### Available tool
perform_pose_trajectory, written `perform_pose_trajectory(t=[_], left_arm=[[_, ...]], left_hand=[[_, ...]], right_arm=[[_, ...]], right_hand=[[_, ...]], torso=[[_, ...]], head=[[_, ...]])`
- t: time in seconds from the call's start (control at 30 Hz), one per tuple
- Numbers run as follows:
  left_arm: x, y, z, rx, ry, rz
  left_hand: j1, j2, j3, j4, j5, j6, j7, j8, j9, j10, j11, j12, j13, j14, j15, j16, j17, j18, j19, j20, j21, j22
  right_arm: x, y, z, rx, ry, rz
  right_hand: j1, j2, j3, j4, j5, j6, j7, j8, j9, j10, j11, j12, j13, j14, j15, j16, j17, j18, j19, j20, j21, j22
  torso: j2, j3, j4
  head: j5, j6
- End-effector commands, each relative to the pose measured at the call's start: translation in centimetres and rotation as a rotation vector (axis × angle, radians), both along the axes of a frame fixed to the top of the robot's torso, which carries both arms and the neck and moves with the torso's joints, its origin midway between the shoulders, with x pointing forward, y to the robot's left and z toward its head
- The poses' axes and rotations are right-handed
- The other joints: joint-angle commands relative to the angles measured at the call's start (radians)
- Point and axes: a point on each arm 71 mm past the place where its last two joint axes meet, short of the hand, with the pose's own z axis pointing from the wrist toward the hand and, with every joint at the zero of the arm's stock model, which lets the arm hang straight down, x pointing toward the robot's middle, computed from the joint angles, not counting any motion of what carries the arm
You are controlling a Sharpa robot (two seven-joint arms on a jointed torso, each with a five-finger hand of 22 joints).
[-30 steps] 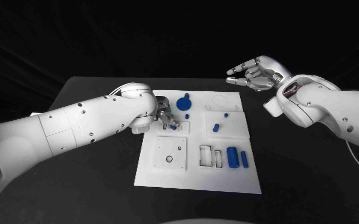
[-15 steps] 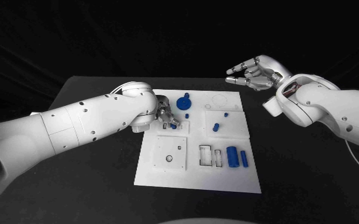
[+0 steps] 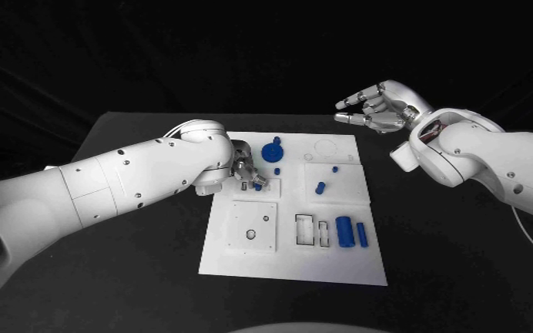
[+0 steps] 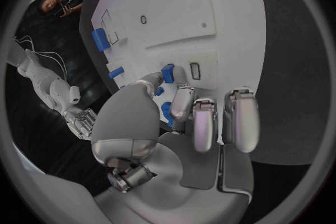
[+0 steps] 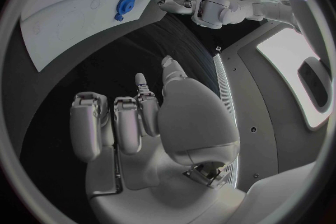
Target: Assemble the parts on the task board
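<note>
While the right robot hand (image 3: pixel 377 109) hovers empty, fingers spread, the left robot hand (image 3: pixel 244 171) holds its pinched blue part (image 3: pixel 258 185) still over the task board (image 3: pixel 294 271) at 9 o'clock.

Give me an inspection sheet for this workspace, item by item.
Surface: black table, bare around the board.
Job's things: white task board mid-table; blue gear standing at its far end; two blue cylinders lying near its right edge; a small blue part pinched in the left hand.
Clutter: nothing seen.
Hands: left hand low over the board, fingers curled around the part; right hand raised beyond the board, fingers apart, holding nothing.
Cables: nothing seen on the table.
Surroundings: dark backdrop.
</note>
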Motion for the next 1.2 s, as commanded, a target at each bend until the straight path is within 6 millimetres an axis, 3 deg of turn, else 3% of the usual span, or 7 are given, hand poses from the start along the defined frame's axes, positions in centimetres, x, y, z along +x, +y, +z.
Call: perform_pose_trajectory(t=[0.03, 0.2, 0.43, 0.5, 0.73, 1.03, 1.2], left_arm=[[-0.4, -0.1, -0.8, 0.026, 0.039, -0.016], [-0.3, 0.0, -0.8, 0.019, 0.03, -0.007], [-0.1, 0.2, -0.4, -0.013, -0.004, 0.026], [-0.1, 0.4, -0.3, -0.031, -0.014, 0.04], [-0.2, 1.0, 0.8, -0.142, -0.015, 0.104], [1.1, 2.4, 4.4, -0.211, 0.042, 0.089], [2.8, 3.7, 6.0, -0.158, 0.029, 0.081]], left_hand=[[0.004, 0.008, -0.013, 0.002, 0.0, 0.005, -0.001, -0.002, 0.0, 0.007, -0.003, 0.005, 0.002, 0.105, -0.008, 0.003, 0.263, -0.014, 0.059, -0.007, 0.004, 0.113], [-0.002, 0.016, -0.05, 0.016, -0.018, 0.009, -0.002, -0.004, 0.0, 0.009, -0.004, 0.006, 0.004, 0.105, -0.008, 0.003, 0.263, -0.015, 0.059, -0.007, 0.004, 0.114], [-0.052, 0.048, -0.165, 0.022, -0.263, 0.015, -0.004, -0.007, 0.001, 0.014, -0.004, 0.008, 0.009, 0.105, -0.009, 0.003, 0.263, -0.015, 0.061, -0.009, 0.005, 0.119], [-0.071, 0.054, -0.198, 0.023, -0.311, 0.016, -0.004, -0.006, 0.002, 0.014, -0.005, 0.009, 0.01, 0.105, -0.01, 0.003, 0.263, -0.015, 0.061, -0.009, 0.005, 0.119], [-0.058, 0.056, -0.247, 0.022, -0.32, -0.005, 0.003, -0.015, 0.002, -0.009, 0.0, -0.023, -0.024, 0.105, -0.007, 0.003, 0.263, -0.009, 0.051, -0.007, -0.016, 0.091], [0.042, 0.059, -0.298, 0.02, -0.308, -0.099, 0.048, -0.101, -0.058, -0.074, 0.038, -0.1, -0.113, 0.105, 0.024, 0.003, 0.263, 0.004, 0.029, 0.019, -0.063, 0.03], [0.059, 0.062, -0.306, 0.02, -0.308, -0.099, 0.053, -0.113, -0.073, -0.076, 0.043, -0.101, -0.117, 0.105, 0.029, 0.003, 0.263, 0.005, 0.028, 0.024, -0.066, 0.026]], right_arm=[[-0.1, 0.2, 0.0, 0.0, 0.0, 0.017], [-0.1, 0.2, 0.0, 0.0, 0.0, 0.017], [0.0, 0.2, 0.0, 0.001, 0.0, 0.017], [0.0, 0.2, 0.0, 0.001, 0.0, 0.016], [0.0, 0.2, -0.1, 0.001, 0.002, 0.016], [0.2, 0.1, -0.4, 0.001, 0.007, 0.013], [0.3, 0.2, -0.6, 0.001, 0.01, 0.012]], right_hand=[[-0.008, -0.001, -0.005, 0.002, 0.005, -0.006, 0.002, 0.003, 0.002, 0.019, 0.004, 0.0, 0.151, 0.076, 0.003, -0.005, 0.141, 0.016, -0.001, 0.004, -0.004, 0.016], [-0.009, -0.001, -0.006, 0.002, 0.007, -0.006, 0.002, 0.003, 0.002, 0.018, 0.004, -0.001, 0.151, 0.075, 0.003, -0.005, 0.14, 0.016, -0.002, 0.004, -0.004, 0.016], [-0.009, -0.001, -0.006, 0.002, 0.007, -0.006, 0.002, 0.003, 0.002, 0.018, 0.004, -0.001, 0.151, 0.075, 0.003, -0.005, 0.14, 0.016, -0.002, 0.004, -0.004, 0.016], [-0.009, -0.001, -0.006, 0.002, 0.007, -0.006, 0.002, 0.003, 0.002, 0.018, 0.004, -0.001, 0.151, 0.075, 0.003, -0.005, 0.14, 0.016, -0.002, 0.004, -0.004, 0.016], [-0.01, -0.001, -0.007, 0.002, 0.008, -0.006, 0.002, 0.003, 0.002, 0.018, 0.004, -0.002, 0.15, 0.075, 0.003, -0.006, 0.139, 0.017, -0.002, 0.004, -0.005, 0.015], [-0.01, -0.001, -0.007, 0.002, 0.008, -0.006, 0.002, 0.003, 0.002, 0.018, 0.004, -0.002, 0.15, 0.075, 0.003, -0.006, 0.139, 0.017, -0.002, 0.004, -0.005, 0.015], [-0.01, -0.001, -0.007, 0.002, 0.008, -0.006, 0.002, 0.003, 0.002, 0.018, 0.004, -0.002, 0.15, 0.075, 0.003, -0.006, 0.139, 0.017, -0.002, 0.004, -0.005, 0.015]], torso=[[-0.001, -0.0001, 0.0009], [-0.001, 0.0001, 0.0005], [-0.001, -0.0008, -0.0003], [-0.001, -0.0012, 0.0002], [-0.001, -0.0011, 0.0004], [-0.001, -0.0007, 0.0008], [0.0, -0.0002, -0.0001]], head=[[-0.001, 0.0], [0.0, 0.0], [0.001, 0.006], [0.0, 0.007], [0.0, 0.01], [0.008, 0.019], [0.01, 0.022]])
